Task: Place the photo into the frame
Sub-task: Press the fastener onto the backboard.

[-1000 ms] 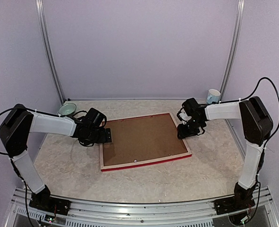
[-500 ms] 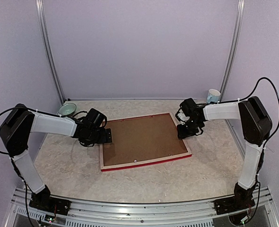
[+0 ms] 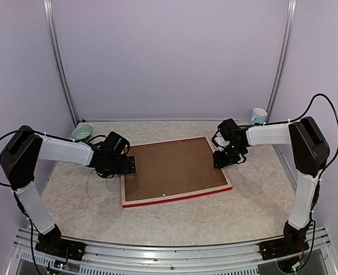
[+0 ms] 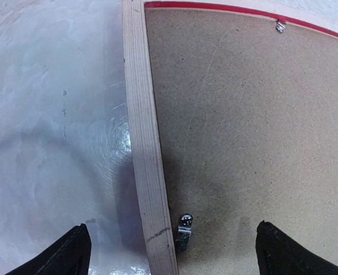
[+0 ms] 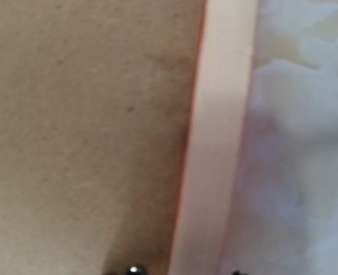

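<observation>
Since a second passed: right gripper [image 3: 221,161] crept left at frame's [image 3: 175,196] right rail; finger gap unclear
left gripper [image 4: 172,252]: wide, unmoved
task: board [image 3: 169,169] still on; photo unseen

Red frame [image 3: 175,197] w/ pale wood back; brown backing board [image 3: 172,167].

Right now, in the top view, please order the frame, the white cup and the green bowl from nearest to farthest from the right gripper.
1. The frame: the right gripper is over its right edge.
2. The white cup: in the far right corner.
3. The green bowl: in the far left corner, beyond the frame.
</observation>
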`<state>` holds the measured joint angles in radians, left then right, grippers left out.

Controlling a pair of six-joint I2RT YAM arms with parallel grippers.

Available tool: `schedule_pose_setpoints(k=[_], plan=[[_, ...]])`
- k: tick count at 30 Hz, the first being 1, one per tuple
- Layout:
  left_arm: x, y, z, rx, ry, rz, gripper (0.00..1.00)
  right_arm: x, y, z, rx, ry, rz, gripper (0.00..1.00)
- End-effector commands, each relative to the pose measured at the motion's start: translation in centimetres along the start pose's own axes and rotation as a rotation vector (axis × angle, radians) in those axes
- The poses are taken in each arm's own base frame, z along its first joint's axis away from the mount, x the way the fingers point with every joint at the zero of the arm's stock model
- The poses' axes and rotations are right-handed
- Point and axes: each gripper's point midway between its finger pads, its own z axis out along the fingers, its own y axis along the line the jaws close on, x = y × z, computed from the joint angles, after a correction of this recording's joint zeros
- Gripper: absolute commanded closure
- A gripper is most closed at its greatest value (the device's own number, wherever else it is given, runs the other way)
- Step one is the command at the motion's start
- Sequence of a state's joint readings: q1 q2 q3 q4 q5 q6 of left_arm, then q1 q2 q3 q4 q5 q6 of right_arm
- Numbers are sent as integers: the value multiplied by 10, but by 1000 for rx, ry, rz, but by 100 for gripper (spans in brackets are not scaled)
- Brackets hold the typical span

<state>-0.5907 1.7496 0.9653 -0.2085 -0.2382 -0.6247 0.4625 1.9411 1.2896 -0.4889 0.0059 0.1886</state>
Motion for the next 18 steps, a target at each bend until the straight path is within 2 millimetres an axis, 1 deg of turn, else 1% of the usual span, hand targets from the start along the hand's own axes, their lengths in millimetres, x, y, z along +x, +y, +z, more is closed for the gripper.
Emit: schedule_pose_setpoints(k=[1, 6, 11, 13, 17, 18], plan=[[7, -3, 4, 12, 10, 4, 1, -2, 9, 0, -41, 10, -4, 52], [9, -2, 5, 9, 13, 5, 1, 1, 5, 2, -16, 21, -9, 54], [8, -2, 4, 10, 9, 5, 1, 8, 3, 8, -10, 46, -8, 60], [8, -2, 4, 10, 10, 6, 1, 9, -1, 8, 14, 48, -7, 63], [8, -2, 4, 11, 10, 6, 1, 10, -4, 8, 33, 52, -6, 64], [8, -2, 4, 11, 9, 5, 1, 10, -5, 8, 38, 51, -6, 66]])
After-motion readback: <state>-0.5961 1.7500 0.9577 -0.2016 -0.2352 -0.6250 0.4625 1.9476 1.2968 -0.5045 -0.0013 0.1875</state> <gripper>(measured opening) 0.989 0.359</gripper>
